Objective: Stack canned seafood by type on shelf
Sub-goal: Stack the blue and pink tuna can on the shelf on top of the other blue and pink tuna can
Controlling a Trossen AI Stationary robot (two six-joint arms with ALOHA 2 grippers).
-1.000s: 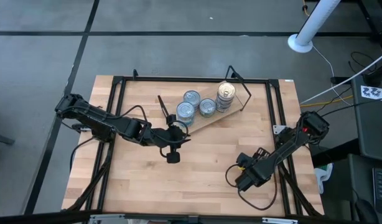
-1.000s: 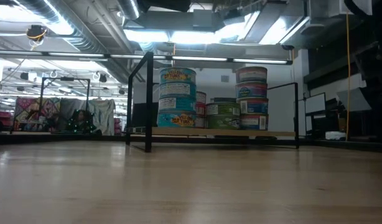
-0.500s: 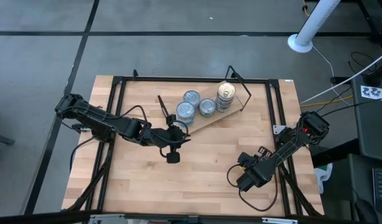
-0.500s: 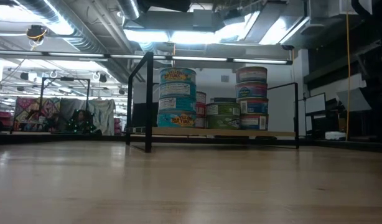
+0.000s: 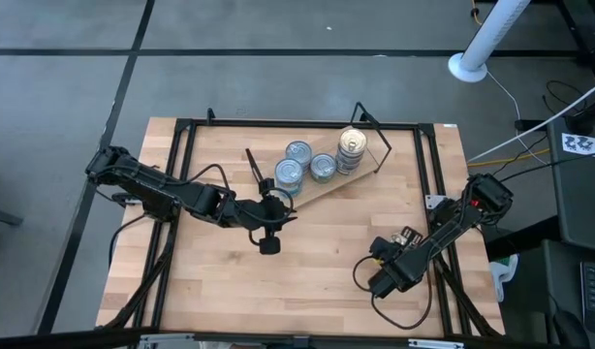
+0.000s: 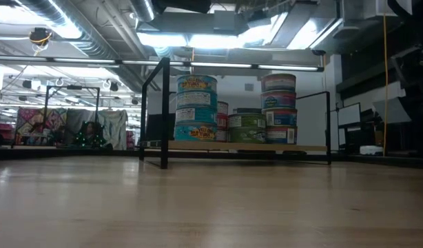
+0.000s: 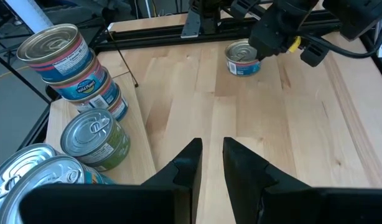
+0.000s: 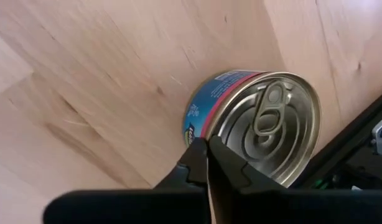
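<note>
shelf (image 5: 322,184): four stacks | loose tin (image 7: 243,58): one | right fingers (image 8: 206,163) together on the loose tin's rim | left fingers (image 7: 190,167) narrow

Left arm reaching in from the left edge of the bench (image 5: 307,257), elbow bent, forearm running level toward the middle; left claw (image 5: 269,239) near the bench's centre, its fingers (image 7: 190,163) parted by a narrow gap and empty. Right arm folded near the bench's right edge; right claw (image 5: 375,279) low over the bench, fingers (image 8: 197,163) pressed together on a tin's rim.
</note>
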